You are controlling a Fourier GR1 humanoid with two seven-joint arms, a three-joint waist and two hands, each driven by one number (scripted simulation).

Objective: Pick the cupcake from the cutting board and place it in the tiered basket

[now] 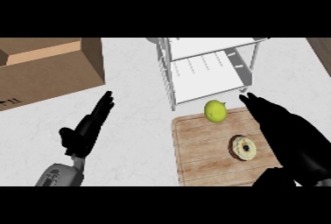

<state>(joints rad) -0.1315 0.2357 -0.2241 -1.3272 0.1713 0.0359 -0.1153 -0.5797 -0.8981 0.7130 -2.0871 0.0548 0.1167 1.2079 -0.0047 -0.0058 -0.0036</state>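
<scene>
Cupcake [243,148] seen lying on the cutting board [200,153], beside the open right hand [284,127].
A green apple [215,110] sits between cupcake and tiered basket [207,65]; a cardboard box [48,65] and the open left hand [87,127] are seen further left on the worktop [135,131].

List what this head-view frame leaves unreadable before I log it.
- Right hand: wrist cut off by the lower edge; it hides the cutting board's right edge.
- Tiered basket: top cut off by the upper edge; lower tier mostly visible.
- Cardboard box: cut off at the left; contents unseen.
</scene>
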